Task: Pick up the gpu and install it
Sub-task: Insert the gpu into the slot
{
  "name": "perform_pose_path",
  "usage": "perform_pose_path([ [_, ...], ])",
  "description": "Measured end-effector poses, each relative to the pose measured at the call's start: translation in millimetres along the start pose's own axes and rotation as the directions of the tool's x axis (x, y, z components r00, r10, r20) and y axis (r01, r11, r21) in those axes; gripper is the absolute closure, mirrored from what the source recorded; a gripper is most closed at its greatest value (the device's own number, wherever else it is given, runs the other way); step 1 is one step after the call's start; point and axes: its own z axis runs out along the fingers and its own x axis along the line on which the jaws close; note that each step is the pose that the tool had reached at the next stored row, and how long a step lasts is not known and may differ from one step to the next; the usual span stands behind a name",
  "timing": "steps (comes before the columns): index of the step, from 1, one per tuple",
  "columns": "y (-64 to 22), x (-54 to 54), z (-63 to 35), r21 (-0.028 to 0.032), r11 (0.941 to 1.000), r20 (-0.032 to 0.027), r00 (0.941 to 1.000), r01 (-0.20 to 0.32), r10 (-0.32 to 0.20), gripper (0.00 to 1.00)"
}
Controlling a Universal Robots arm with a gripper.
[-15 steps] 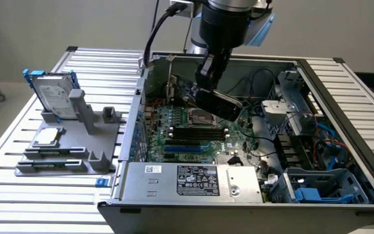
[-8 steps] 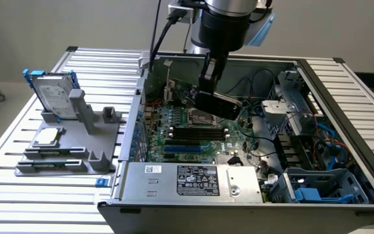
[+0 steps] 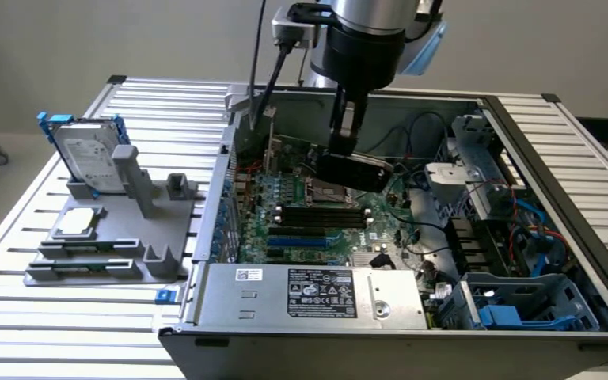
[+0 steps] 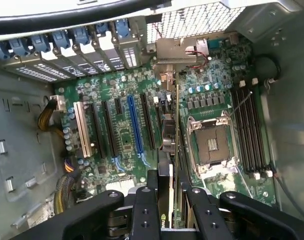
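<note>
So here's where I'm at: the gripper (image 3: pixel 344 149) is clamped on the gpu (image 3: pixel 355 170), one finger on each flat face, and the card hangs inside the open case (image 3: pixel 557 150) over the motherboard (image 3: pixel 304 218). In the exterior view it sits at roughly 12 o'clock from the middle of the board, just above the processor socket (image 3: pixel 320 190), with the power supply (image 3: pixel 320 294) down at 6 o'clock. The spare hard drive (image 3: pixel 91 154) on its grey stand (image 3: pixel 104 253) is way out at 9 o'clock, well apart from everything.

On the wrist view the gpu (image 4: pixel 169 135) shows edge-on, running away from the gripper (image 4: pixel 171 202) toward the rear slot covers (image 4: pixel 91 45). It lies between the row of long slots, the blue slot (image 4: pixel 135 125) among them, and the socket (image 4: pixel 212 145). I can't tell how much air is left under it.

My take on doing this bit well:
- It looks a touch tilted from outside, so I'd level the card before it meets anything.
- I'd line its bottom edge up along one slot for the whole length, not just the near end.
- The silver bracket end has to drop cleanly by the rear wall, and that's the likely snag.
- Go slow and straight, since sideways shove could skid it onto the socket.
</note>
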Motion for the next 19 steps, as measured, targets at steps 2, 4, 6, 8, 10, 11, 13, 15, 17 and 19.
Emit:
perform_pose_path([
  [2, 0.0, 0.1, 1.6, 0.0031, 0.9996, 0.0004, 0.9996, 0.028, -0.028, 0.73],
  [4, 0.1, 0.3, 3.4, 0.0071, 0.9986, 0.0003, 0.9987, 0.052, -0.052, 0.73],
  [6, 0.1, 1.2, 5.2, 0.0104, 0.9975, 0.0006, 0.9975, 0.07, -0.07, 0.73],
  [8, 0.3, 3.8, 7.3, 0.0116, 0.9967, 0.0023, 0.9968, 0.08, -0.08, 0.73],
  [10, 0.9, 8.3, 9.2, 0.0144, 0.9965, 0.004, 0.9966, 0.083, -0.083, 0.73],
  [11, 1.0, 10.9, 9.9, 0.0156, 0.9964, 0.0046, 0.9965, 0.083, -0.083, 0.73],
  [13, 1.0, 15.6, 11.0, 0.0167, 0.9962, 0.0046, 0.9963, 0.085, -0.085, 0.73],
  [15, 1.7, 19.4, 12.6, 0.0177, 0.996, 0.0049, 0.9961, 0.088, -0.088, 0.73],
  [17, 3.0, 22.2, 14.4, 0.0196, 0.9957, 0.0051, 0.9959, 0.09, -0.091, 0.73],
  [19, 4.8, 24.4, 16.3, 0.0224, 0.9954, 0.0053, 0.9956, 0.093, -0.093, 0.73],
])
